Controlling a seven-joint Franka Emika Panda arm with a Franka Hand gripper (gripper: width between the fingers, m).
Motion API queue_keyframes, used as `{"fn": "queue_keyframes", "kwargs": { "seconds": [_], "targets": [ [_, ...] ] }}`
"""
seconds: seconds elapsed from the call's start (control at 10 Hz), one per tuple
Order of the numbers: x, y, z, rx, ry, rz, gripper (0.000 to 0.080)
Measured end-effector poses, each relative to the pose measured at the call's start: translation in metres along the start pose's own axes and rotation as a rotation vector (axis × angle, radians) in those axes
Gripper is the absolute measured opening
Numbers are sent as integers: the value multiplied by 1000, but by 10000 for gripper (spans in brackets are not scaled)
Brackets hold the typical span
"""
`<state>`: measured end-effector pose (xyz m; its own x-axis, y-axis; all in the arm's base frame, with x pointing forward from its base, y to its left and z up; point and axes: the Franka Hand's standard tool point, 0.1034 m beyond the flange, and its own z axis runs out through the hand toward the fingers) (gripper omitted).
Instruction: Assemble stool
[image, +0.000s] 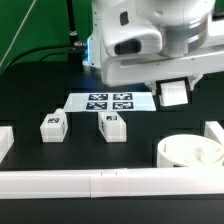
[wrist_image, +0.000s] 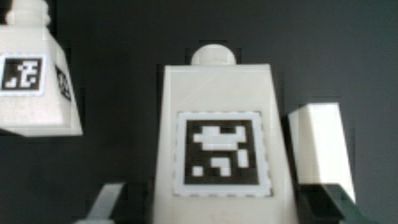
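My gripper (image: 175, 92) hangs at the back on the exterior view's right and is shut on a white stool leg (image: 175, 94), held off the table. In the wrist view this leg (wrist_image: 222, 130) fills the middle, tag facing the camera, rounded peg pointing away, with my gripper (wrist_image: 221, 205) closed on its near end. Two other legs (image: 52, 125) (image: 112, 127) lie on the black table. One of them shows in the wrist view (wrist_image: 36, 80). The round seat drum (image: 190, 152) sits at the front on the exterior view's right.
The marker board (image: 110, 101) lies flat behind the two legs. A long white rail (image: 100, 183) runs along the front, with rail blocks at either side (image: 5, 140) (image: 213, 132). A white block (wrist_image: 320, 140) shows beside the held leg; I cannot tell what it is.
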<state>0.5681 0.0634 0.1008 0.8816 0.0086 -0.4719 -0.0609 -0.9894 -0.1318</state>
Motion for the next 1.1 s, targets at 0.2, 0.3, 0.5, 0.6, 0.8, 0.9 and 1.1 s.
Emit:
{"fn": "queue_keyframes", "kwargs": {
  "seconds": [0.2,0.3,0.5,0.6,0.8,0.9,1.1],
  "targets": [
    [8,1,-13,-7,125,-57,337],
    [10,-1,-39,-30,203,-108,337],
    [14,-6,-45,-51,397,-121,337],
    [17,-4,-44,-54,442,-118,337],
    [22,-2,-46,-63,561,-120,337],
    [30,-4,-53,-83,655,-154,337],
    [42,-31,-57,-129,808,-242,337]
  ]
}}
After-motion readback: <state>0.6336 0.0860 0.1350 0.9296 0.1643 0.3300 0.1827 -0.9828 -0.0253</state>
